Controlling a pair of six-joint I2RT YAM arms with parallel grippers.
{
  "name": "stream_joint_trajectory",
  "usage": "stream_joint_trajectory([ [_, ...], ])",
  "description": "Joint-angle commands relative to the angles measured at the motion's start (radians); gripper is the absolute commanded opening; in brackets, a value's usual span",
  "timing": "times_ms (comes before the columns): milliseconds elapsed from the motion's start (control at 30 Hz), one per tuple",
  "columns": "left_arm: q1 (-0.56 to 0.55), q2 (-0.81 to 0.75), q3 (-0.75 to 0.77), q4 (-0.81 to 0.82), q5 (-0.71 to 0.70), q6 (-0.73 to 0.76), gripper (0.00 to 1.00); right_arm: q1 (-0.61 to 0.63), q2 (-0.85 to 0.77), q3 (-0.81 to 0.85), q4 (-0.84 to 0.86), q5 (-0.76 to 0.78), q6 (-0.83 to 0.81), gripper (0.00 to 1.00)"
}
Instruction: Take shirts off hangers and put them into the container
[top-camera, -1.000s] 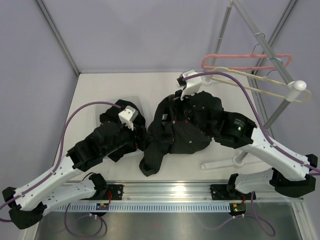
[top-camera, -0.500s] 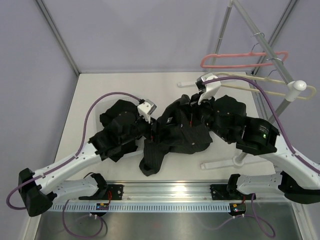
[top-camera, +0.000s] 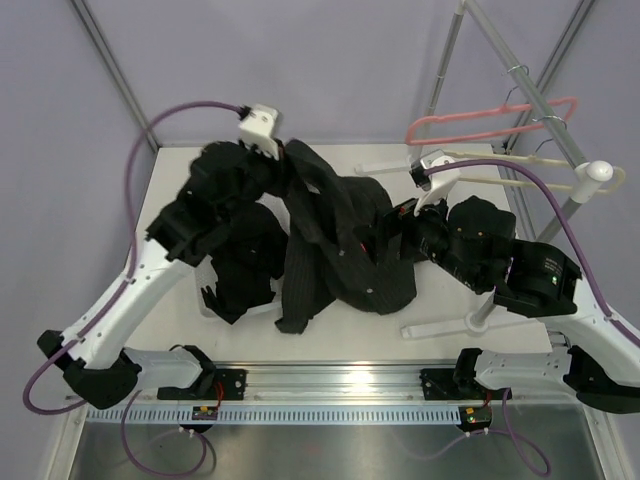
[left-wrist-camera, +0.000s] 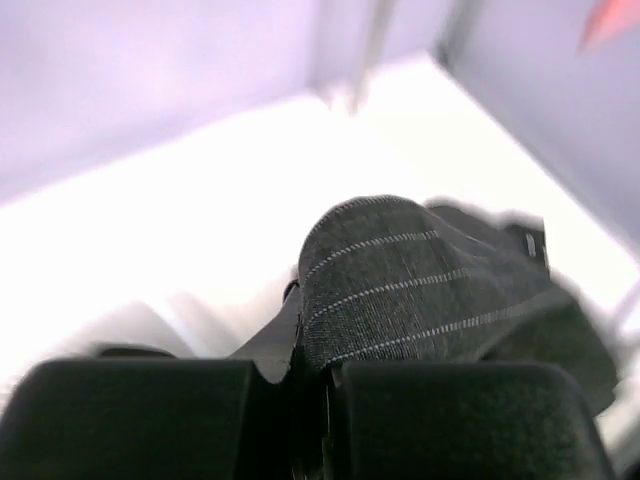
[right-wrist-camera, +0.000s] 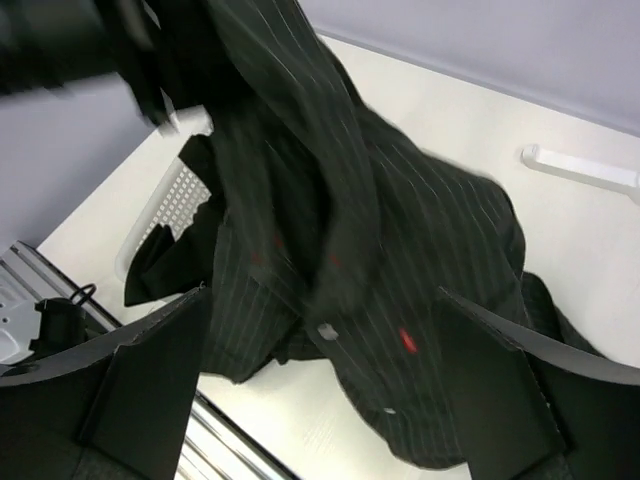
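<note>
My left gripper is raised high at the back left, shut on a fold of the charcoal pinstriped shirt. The shirt hangs from it in a long drape down to the table. In the left wrist view the striped cloth bulges out from between the closed left gripper. My right gripper is open just right of the shirt, with the cloth and its red mark below its fingers, nothing held. The plain black shirt lies heaped over the white perforated container. The pink hanger and the cream hanger hang bare on the rack.
The grey rack pole slants across the back right, and its white base feet lie on the table near my right arm. A metal rail runs along the near edge. Lilac walls close the back and both sides.
My left gripper shut on the pinstriped shirt and lifted it up toward the back left. My right gripper opened, let the shirt go and drew back slightly right.
</note>
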Motion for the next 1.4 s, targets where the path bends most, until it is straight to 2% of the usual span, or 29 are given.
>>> stream_joint_trajectory([
  [0, 0.060, -0.060, 0.292, -0.088, -0.149, 0.147, 0.00, -0.002, -0.034, -0.022, 0.039, 0.004, -0.014, 1.00],
  [33, 0.066, -0.051, 0.397, -0.105, -0.142, 0.163, 0.00, -0.003, -0.034, -0.025, 0.047, 0.002, -0.015, 0.99],
  [200, 0.075, 0.007, 0.620, -0.160, -0.173, 0.305, 0.00, -0.003, -0.008, -0.045, 0.086, -0.027, -0.018, 1.00],
  [267, 0.080, 0.006, 0.625, -0.130, -0.208, 0.362, 0.00, -0.003, -0.001, -0.055, 0.097, -0.047, -0.017, 0.99],
  [400, 0.123, -0.026, 0.558, 0.057, -0.241, 0.436, 0.00, -0.003, 0.004, -0.079, 0.114, -0.065, -0.021, 0.99],
  [633, 0.197, -0.023, 0.560, 0.341, -0.162, 0.514, 0.00, -0.003, 0.013, -0.154, 0.132, -0.073, -0.017, 0.99],
  [800, 0.223, 0.037, 0.663, 0.419, -0.173, 0.588, 0.00, -0.002, 0.021, -0.202, 0.140, -0.090, 0.002, 0.99],
  [900, 0.227, 0.046, 0.728, 0.413, -0.167, 0.615, 0.00, -0.003, 0.025, -0.222, 0.151, -0.082, -0.007, 0.99],
  [1233, 0.232, 0.006, 0.737, 0.539, -0.199, 0.836, 0.00, -0.003, 0.070, -0.257, 0.163, -0.105, -0.004, 0.99],
  [1367, 0.232, 0.006, 0.746, 0.605, -0.205, 0.879, 0.00, -0.003, 0.084, -0.257, 0.165, -0.113, 0.003, 0.99],
])
